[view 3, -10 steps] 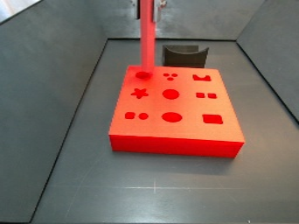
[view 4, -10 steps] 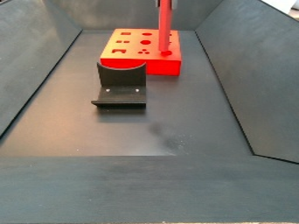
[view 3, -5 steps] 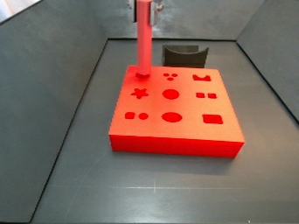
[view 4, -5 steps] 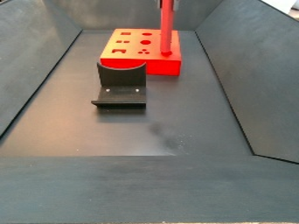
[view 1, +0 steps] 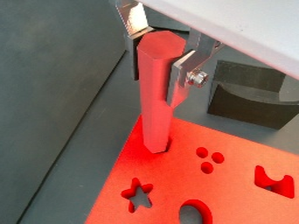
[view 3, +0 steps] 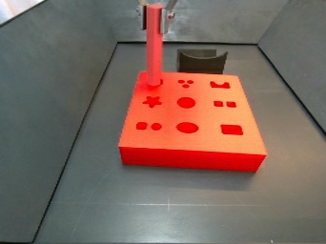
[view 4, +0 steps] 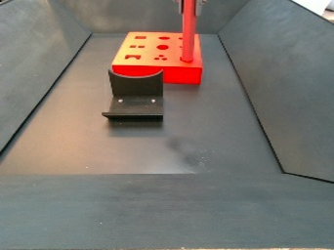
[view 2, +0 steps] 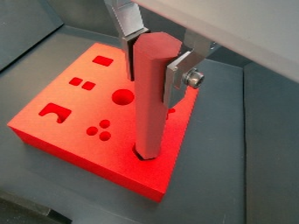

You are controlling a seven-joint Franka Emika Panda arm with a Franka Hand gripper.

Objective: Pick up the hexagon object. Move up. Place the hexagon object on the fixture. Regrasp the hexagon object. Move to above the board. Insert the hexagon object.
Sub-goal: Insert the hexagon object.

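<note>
Hexagon object upright in end effector

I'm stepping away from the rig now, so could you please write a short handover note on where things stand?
Gripper: at the board's corner hole second nearest the fixture, shut on the hexagon object, held upright.
Hexagon object: its lower tip sits in that hole of the board.
Fixture: bare, on the floor beside the board.
Done: pick, fixture regrasp, move above board.
Left: push fully in, release.

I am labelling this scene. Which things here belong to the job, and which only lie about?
Job: long slim red hexagon rod, upright in the claw, lower end at a hole; flat red-orange board; dark notched fixture.

Lying about: nothing, only the dark grey floor.
</note>
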